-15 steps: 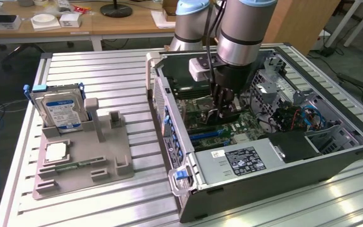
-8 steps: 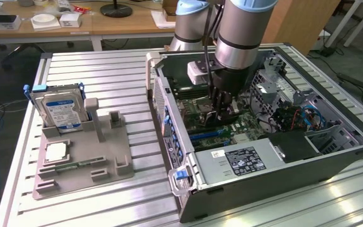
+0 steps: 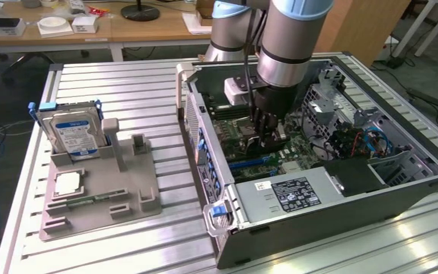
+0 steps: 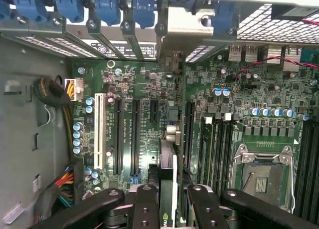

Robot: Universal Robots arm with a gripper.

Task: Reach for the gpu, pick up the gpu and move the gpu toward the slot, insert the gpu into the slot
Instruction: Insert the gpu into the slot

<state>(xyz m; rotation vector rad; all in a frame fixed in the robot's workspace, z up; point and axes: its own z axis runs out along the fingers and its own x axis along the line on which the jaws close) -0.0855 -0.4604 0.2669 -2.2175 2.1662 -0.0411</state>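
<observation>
My gripper (image 3: 268, 134) reaches down inside the open computer case (image 3: 203, 142), over the green motherboard (image 3: 238, 128). In the wrist view the gpu (image 4: 168, 174) shows edge-on as a thin card, held between my two black fingers (image 4: 146, 209). The gripper (image 4: 172, 211) is shut on it. The card hangs just above the board between two long black slots (image 4: 134, 134), in line with a silver bracket tab (image 4: 184, 24) at the case's rear wall. Which slot lies under the card is hidden by the card itself.
A CPU socket (image 4: 261, 176) and memory slots flank the card. Coloured cables (image 4: 65, 184) lie by the case wall, and the power supply (image 3: 295, 194) fills the near end. Outside, a grey fixture (image 3: 101, 194) holds a blue-labelled hard drive (image 3: 73, 134).
</observation>
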